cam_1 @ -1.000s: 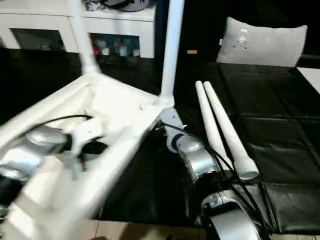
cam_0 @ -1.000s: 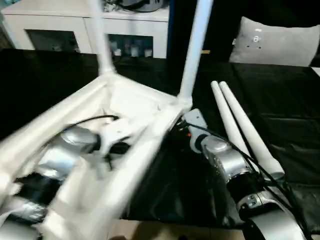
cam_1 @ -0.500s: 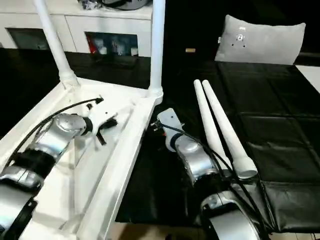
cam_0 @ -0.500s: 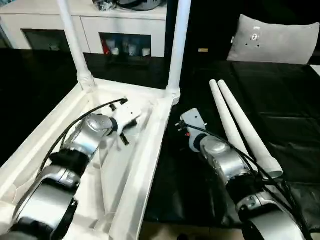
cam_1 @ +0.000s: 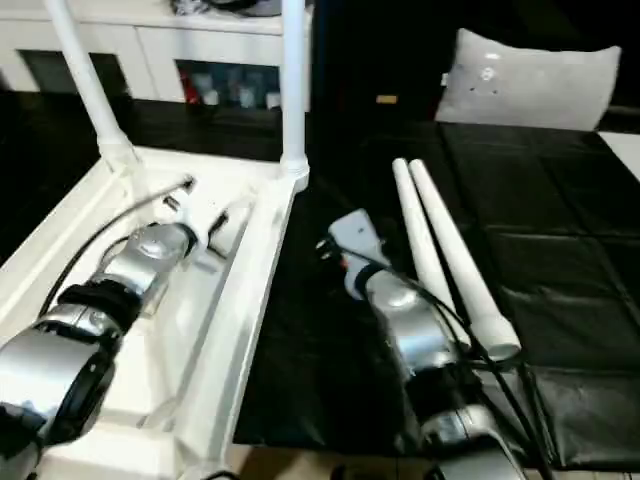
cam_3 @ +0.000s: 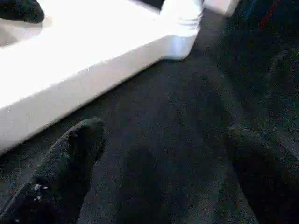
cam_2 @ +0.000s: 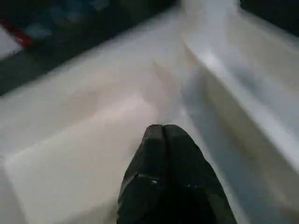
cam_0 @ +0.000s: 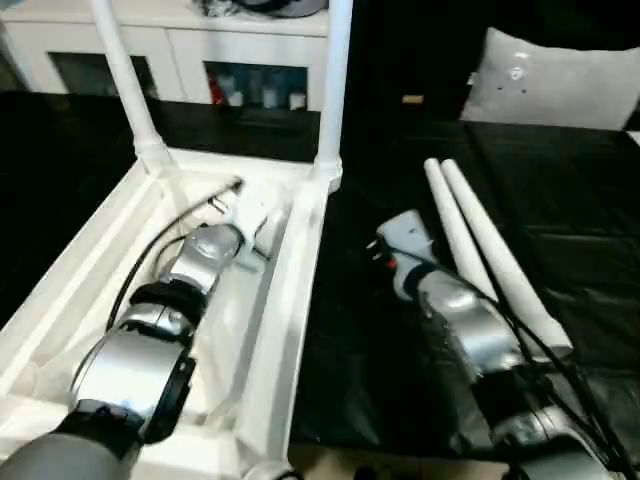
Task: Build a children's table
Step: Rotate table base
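Observation:
The white children's table top (cam_0: 292,290) lies upside down on the black work table (cam_0: 570,190). Two white legs (cam_0: 122,85) (cam_0: 335,90) stand upright in its far corner sockets. Two loose legs (cam_0: 490,255) lie side by side to the right. My left arm reaches inside the ribbed underside, and my left gripper (cam_2: 162,133) is shut, its tips pressed together just over the white plastic, holding nothing. My right gripper (cam_3: 163,135) is open above the black cloth, beside the top's rim (cam_3: 93,70) and near the socket of the right-hand upright leg (cam_3: 182,18).
A white cabinet (cam_0: 255,55) with glass doors stands behind the work table. A grey cushion (cam_0: 555,80) rests at the back right. Black cloth stretches to the right of the loose legs.
One second ago the table top was tilted up and in motion; now it lies flat and squarer to me. My left arm has reached deeper inside it. The right gripper has drifted slightly from the rim.

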Available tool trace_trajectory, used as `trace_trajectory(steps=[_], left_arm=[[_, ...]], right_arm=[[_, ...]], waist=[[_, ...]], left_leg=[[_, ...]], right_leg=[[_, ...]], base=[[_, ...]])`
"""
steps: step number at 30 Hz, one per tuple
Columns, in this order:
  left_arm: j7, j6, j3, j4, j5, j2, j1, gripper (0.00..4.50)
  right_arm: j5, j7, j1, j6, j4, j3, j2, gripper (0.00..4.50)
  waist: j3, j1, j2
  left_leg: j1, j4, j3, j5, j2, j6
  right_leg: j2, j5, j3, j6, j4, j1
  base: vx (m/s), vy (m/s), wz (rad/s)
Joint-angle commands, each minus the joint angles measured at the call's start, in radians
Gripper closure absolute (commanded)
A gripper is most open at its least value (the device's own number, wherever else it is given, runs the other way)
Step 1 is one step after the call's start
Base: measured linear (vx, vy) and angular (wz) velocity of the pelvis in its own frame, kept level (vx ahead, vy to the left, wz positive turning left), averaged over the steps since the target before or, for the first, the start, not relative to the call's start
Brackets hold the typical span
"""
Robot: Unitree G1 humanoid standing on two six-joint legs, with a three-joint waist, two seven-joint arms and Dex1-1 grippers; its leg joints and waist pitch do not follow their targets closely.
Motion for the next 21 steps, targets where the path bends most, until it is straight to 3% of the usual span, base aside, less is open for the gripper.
trace_trajectory(steps=[1, 2, 3, 5, 7, 10, 11, 12, 13, 14, 15, 17, 18, 19, 20, 21], left_arm=[[-0.025, -0.033, 0.062, -0.017, -0.066, -0.005, -0.022, 4.44], [-0.025, -0.033, 0.062, -0.017, -0.066, -0.005, -0.022, 4.44], [-0.071, -0.055, 0.121, -0.048, -0.135, -0.019, -0.010, 4.44], [-0.084, -0.049, 0.144, -0.085, -0.168, -0.028, 0.009, 4.44], [-0.091, -0.022, 0.141, -0.234, -0.191, -0.040, 0.089, 4.44], [-0.106, 0.021, 0.127, -0.510, -0.226, -0.056, 0.249, 4.44], [-0.102, 0.049, 0.116, -0.627, -0.234, -0.059, 0.319, 4.44], [-0.082, 0.083, 0.107, -0.754, -0.241, -0.063, 0.399, 4.44], [-0.072, 0.100, 0.103, -0.824, -0.246, -0.066, 0.446, 4.44], [-0.064, 0.110, 0.102, -0.866, -0.249, -0.068, 0.476, 4.44], [-0.048, 0.121, 0.102, -0.936, -0.246, -0.075, 0.531, 4.44], [-0.021, 0.155, 0.091, -1.076, -0.242, -0.091, 0.639, 4.44], [0.001, 0.179, 0.078, -1.163, -0.238, -0.107, 0.705, 4.44], [0.005, 0.184, 0.074, -1.178, -0.238, -0.112, 0.717, 4.44], [0.009, 0.196, 0.071, -1.199, -0.235, -0.116, 0.729, 4.44], [0.021, 0.209, 0.068, -1.229, -0.224, -0.123, 0.747, 4.44]], right_arm=[[0.030, -0.008, 0.030, 0.023, -0.088, -0.038, -0.015, 0.00], [0.030, -0.008, 0.030, 0.023, -0.088, -0.038, -0.015, 0.00], [0.060, -0.009, 0.067, 0.041, -0.181, -0.065, -0.012, 0.00], [0.081, -0.010, 0.095, 0.071, -0.252, -0.079, -0.004, 0.00], [0.101, -0.016, 0.148, 0.121, -0.365, -0.084, 0.008, 0.00], [0.120, -0.026, 0.228, 0.169, -0.504, -0.077, 0.018, 0.00], [0.127, -0.029, 0.258, 0.181, -0.549, -0.072, 0.021, 0.00], [0.135, -0.030, 0.291, 0.193, -0.595, -0.066, 0.022, 0.00], [0.141, -0.029, 0.313, 0.201, -0.622, -0.061, 0.023, 0.00], [0.144, -0.029, 0.326, 0.206, -0.640, -0.057, 0.023, 0.00], [0.155, -0.025, 0.351, 0.217, -0.671, -0.052, 0.025, 0.00], [0.174, -0.020, 0.392, 0.238, -0.719, -0.047, 0.033, 0.00], [0.180, -0.016, 0.416, 0.247, -0.740, -0.041, 0.038, 0.00], [0.180, -0.015, 0.421, 0.248, -0.743, -0.039, 0.038, 0.00], [0.181, -0.014, 0.428, 0.253, -0.748, -0.036, 0.038, 0.00], [0.179, -0.009, 0.446, 0.256, -0.747, -0.031, 0.034, 0.00]], waist=[[-0.071, 0.006, 0.007], [-0.069, 0.007, 0.005], [-0.066, 0.008, 0.003], [-0.066, 0.012, 0.003], [-0.067, 0.017, 0.000], [-0.071, 0.012, -0.004], [-0.069, 0.015, -0.001], [-0.066, 0.013, -0.004], [-0.068, 0.012, -0.004], [-0.065, 0.009, -0.002], [-0.063, 0.002, -0.014], [-0.058, 0.004, -0.012], [-0.051, 0.003, -0.020], [-0.049, -0.002, -0.018], [-0.049, -0.003, -0.020], [-0.060, -0.004, -0.027]], left_leg=[[-0.001, -0.058, 0.006, -0.079, 0.007, 0.071], [-0.003, -0.059, 0.006, -0.085, 0.008, 0.071], [-0.001, -0.062, 0.009, -0.117, 0.007, 0.069], [0.001, -0.062, 0.009, -0.118, 0.009, 0.068], [-0.004, -0.067, 0.005, -0.108, 0.019, 0.068], [-0.002, -0.067, 0.009, -0.122, 0.022, 0.064], [-0.002, -0.069, 0.008, -0.132, 0.025, 0.061], [-0.005, -0.072, 0.008, -0.157, 0.026, 0.053], [-0.005, -0.073, 0.007, -0.146, 0.034, 0.047], [-0.004, -0.073, 0.010, -0.155, 0.030, 0.050], [-0.004, -0.072, 0.014, -0.176, 0.022, 0.050], [-0.004, -0.075, 0.012, -0.202, 0.026, 0.039], [-0.006, -0.079, 0.010, -0.226, 0.027, 0.039], [-0.005, -0.080, 0.011, -0.259, 0.027, 0.033], [-0.004, -0.078, 0.010, -0.260, 0.023, 0.031], [-0.022, -0.063, 0.014, -0.108, 0.015, 0.055]], right_leg=[[-0.067, -0.061, 0.044, -0.220, -0.055, 0.079], [-0.068, -0.067, 0.044, -0.220, -0.055, 0.081], [-0.070, -0.138, 0.043, -0.210, -0.064, 0.081], [-0.072, -0.157, 0.045, -0.204, -0.065, 0.080], [-0.074, -0.150, 0.046, -0.205, -0.058, 0.083], [-0.073, -0.179, 0.046, -0.198, -0.061, 0.078], [-0.077, -0.201, 0.047, -0.194, -0.063, 0.078], [-0.078, -0.259, 0.047, -0.174, -0.067, 0.077], [-0.080, -0.250, 0.051, -0.169, -0.062, 0.074], [-0.074, -0.263, 0.050, -0.160, -0.069, 0.066], [-0.066, -0.306, 0.048, -0.136, -0.077, 0.063], [-0.071, -0.375, 0.049, -0.109, -0.080, 0.059], [-0.071, -0.438, 0.048, -0.085, -0.086, 0.055], [-0.069, -0.497, 0.048, -0.057, -0.096, 0.049], [-0.066, -0.511, 0.047, -0.042, -0.099, 0.045], [-0.054, -0.347, 0.046, -0.050, -0.096, 0.037]], base=[[0.000, 0.000, 0.00], [0.000, 0.000, 0.00], [0.000, 0.000, 0.00], [0.000, 0.000, 0.00], [0.000, 0.000, 0.00], [0.000, 0.000, 0.00], [0.000, 0.000, 0.00], [0.000, 0.000, 0.00], [0.000, 0.000, 0.00], [0.000, 0.000, 0.00], [0.000, 0.000, 0.00], [0.000, 0.000, 0.00], [0.000, 0.000, 0.00], [0.000, 0.000, 0.00], [0.000, 0.000, 0.00], [0.000, 0.000, 0.00]])
